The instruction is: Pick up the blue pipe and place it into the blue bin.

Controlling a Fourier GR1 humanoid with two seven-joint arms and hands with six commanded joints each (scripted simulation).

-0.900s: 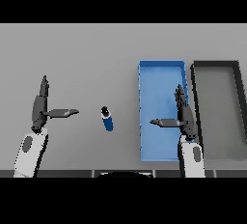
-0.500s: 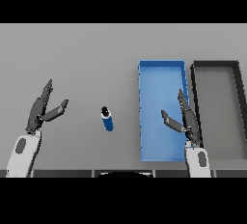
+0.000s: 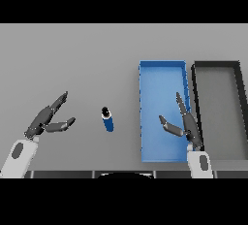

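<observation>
The blue pipe [image 3: 107, 119] is a short blue cylinder with a dark end cap, standing on the grey table left of the blue bin [image 3: 145, 88]. The bin is a long open tray, and I see nothing inside it. My left hand [image 3: 45, 119] hovers open to the left of the pipe, a clear gap away, fingers pointing up and right. My right hand [image 3: 186, 124] is open over the bin's right side, fingers straight and thumb stretched left. Neither hand touches the pipe.
A black bin [image 3: 194, 81] of similar size stands directly right of the blue bin, their long walls side by side. Grey table [image 3: 72, 59] stretches behind and left of the pipe.
Both arms have dropped lower in the view. The left hand has swung to point up and right. The right hand has shifted slightly right over the bin. The pipe has not moved.
</observation>
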